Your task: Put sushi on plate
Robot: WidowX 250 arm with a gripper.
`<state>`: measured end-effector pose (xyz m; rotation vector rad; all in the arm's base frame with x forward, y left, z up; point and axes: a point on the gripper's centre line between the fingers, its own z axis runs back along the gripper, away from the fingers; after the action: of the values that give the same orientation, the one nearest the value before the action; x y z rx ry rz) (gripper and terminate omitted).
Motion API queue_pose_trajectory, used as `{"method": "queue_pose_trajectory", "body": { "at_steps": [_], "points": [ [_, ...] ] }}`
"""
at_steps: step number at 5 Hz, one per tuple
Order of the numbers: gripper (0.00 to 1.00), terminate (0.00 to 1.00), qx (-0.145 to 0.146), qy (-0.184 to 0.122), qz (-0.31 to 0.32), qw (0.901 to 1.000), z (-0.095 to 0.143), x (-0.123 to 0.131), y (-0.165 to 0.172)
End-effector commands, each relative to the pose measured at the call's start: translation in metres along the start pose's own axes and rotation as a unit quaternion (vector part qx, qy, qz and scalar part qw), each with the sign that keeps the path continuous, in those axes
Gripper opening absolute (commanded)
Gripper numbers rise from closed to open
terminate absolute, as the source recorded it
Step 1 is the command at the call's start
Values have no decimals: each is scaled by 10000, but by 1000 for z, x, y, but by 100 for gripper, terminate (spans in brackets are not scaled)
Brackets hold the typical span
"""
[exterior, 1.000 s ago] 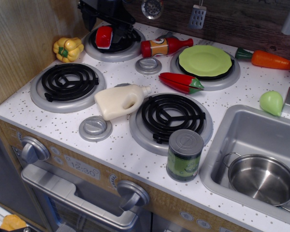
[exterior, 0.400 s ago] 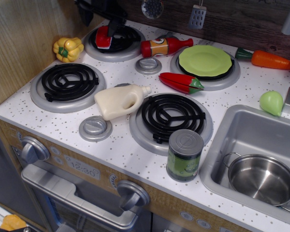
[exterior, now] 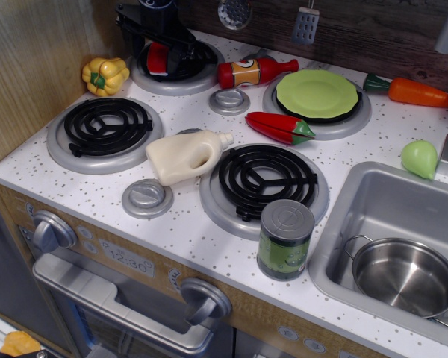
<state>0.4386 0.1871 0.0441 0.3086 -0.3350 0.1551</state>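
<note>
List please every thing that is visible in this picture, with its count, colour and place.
sushi: 1, red top, on the back left burner, between the fingers
plate: 1, lime green, on the back right burner
ketchup bottle: 1, red, lying between the back burners
chili pepper: 1, red, in front of the plate
bell pepper: 1, yellow, by the left wall
jug: 1, cream, lying between the front burners
can: 1, green with grey lid, front edge of the counter
carrot: 1, orange, back right
pear: 1, light green, beside the sink
pot: 1, steel, in the sink
gripper: 1, black, at the sushi; fingers' closure unclear
</note>
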Motion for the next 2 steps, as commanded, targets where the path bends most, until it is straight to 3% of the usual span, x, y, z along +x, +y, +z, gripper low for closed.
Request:
{"method": "queue_pose_trajectory", "body": {
  "at_steps": [1,2],
  "points": [
    [100,0,1,-361,-129,9993,6,21,12],
    [100,0,-13,-546,-111,9984,-3,25,11]
  ]
}}
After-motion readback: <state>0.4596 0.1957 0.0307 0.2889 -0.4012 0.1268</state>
